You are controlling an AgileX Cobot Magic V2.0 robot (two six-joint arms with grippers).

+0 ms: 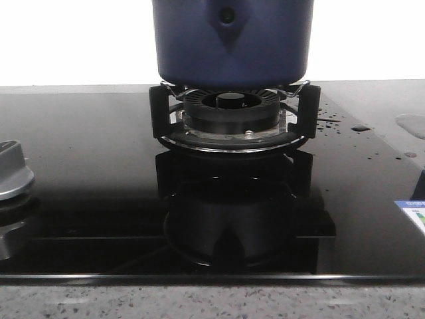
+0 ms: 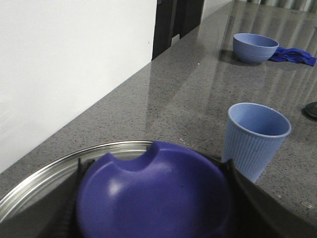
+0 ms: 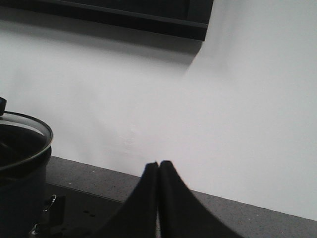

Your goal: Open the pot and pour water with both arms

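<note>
Now your left gripper (image 2: 154, 169) has the blue lid knob (image 2: 153, 203) between its dark fingers (image 2: 79, 171), one pressed to each side, with the steel rim of the lid (image 2: 44, 176) curving just beyond it. By the look of it the lid is not yet off, so opening is the step in hand. Check that the hold is square on the knob, then lift straight up until the rim is above the pot's edge before swinging it aside. A tilted lift may drag the rim or shed drips.

Just past the lid stands the smooth blue cup (image 2: 255, 136), upright on the grey counter (image 2: 188, 99). Carry the lid wide of it, since it looks light enough to tip at a nudge. Well beyond sit a blue bowl (image 2: 254, 47) and a blue cloth (image 2: 292, 54).

Your right gripper (image 3: 158, 168) hangs beside the stove with its fingers pressed together on nothing. It will have to spread them before it can take a handle for pouring.

From the front, the pot (image 1: 232, 40) sits on the black supports over the burner ring (image 1: 229, 109), at the back of the glossy cooktop (image 1: 99, 166). Water droplets (image 1: 329, 119) speckle the glass to its right, so expect slick footing if you set anything down there.
</note>
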